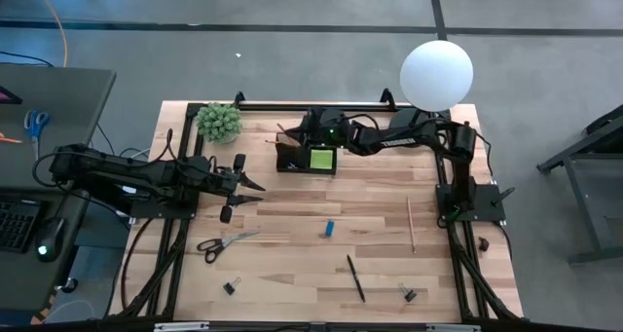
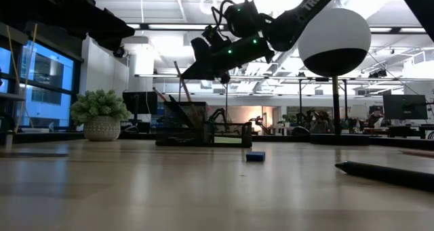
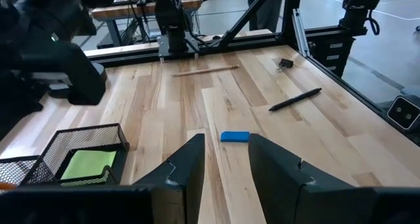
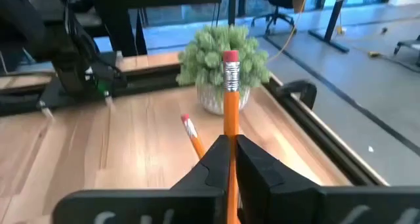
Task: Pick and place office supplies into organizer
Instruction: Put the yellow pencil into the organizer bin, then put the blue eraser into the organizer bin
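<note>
An orange pencil (image 4: 230, 112) is clamped upright in the right gripper (image 4: 231, 159) jaws above the organizer (image 1: 308, 158), near the surface's far edge, for vertical insertion. The left gripper (image 1: 255, 187) waits mid-surface, jaws parted and empty.

Both arms are dark, jointed, with black cables along them; green indicator lights glow on the right arm. White lettering marks one link.

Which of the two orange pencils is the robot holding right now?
The upright orange pencil, clamped in the right end effector in front of the plant. The second orange pencil leans unheld beside it.
</note>
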